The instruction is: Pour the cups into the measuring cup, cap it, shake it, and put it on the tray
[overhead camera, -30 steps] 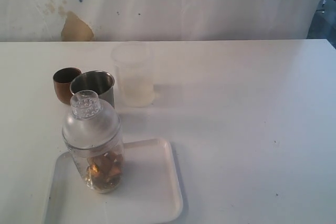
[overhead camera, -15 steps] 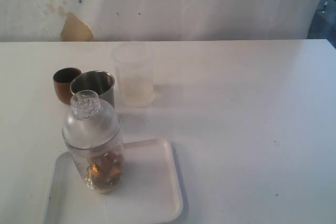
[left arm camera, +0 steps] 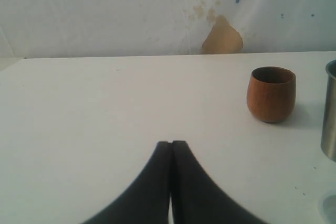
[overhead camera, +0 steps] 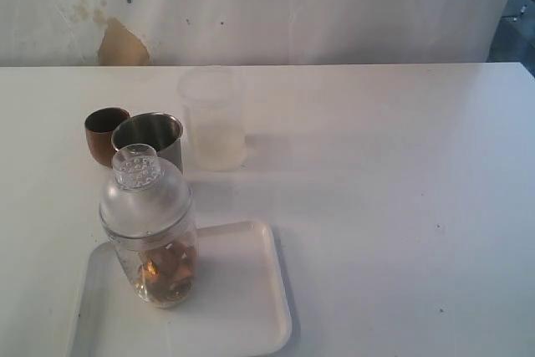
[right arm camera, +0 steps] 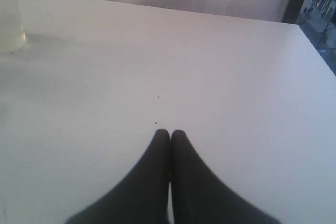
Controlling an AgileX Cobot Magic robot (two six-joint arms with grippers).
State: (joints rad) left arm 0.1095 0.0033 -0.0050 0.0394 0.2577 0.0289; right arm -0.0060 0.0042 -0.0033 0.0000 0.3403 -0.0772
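The clear measuring cup (overhead camera: 150, 244) stands upright on the white tray (overhead camera: 242, 298) at the front left, its domed strainer lid (overhead camera: 142, 190) on and brown pieces inside. Behind it stand the brown wooden cup (overhead camera: 104, 133), the steel tumbler (overhead camera: 150, 135) and the frosted plastic cup (overhead camera: 213, 119). Neither arm shows in the exterior view. My left gripper (left arm camera: 171, 143) is shut and holds nothing, over bare table, with the wooden cup (left arm camera: 271, 94) and the tumbler's edge (left arm camera: 329, 111) ahead of it. My right gripper (right arm camera: 170, 132) is shut and holds nothing, apart from the frosted cup (right arm camera: 9, 17).
A white table (overhead camera: 393, 198) stretches to the right of the tray. A white backdrop with a brown stain (overhead camera: 121, 43) hangs behind the table's far edge.
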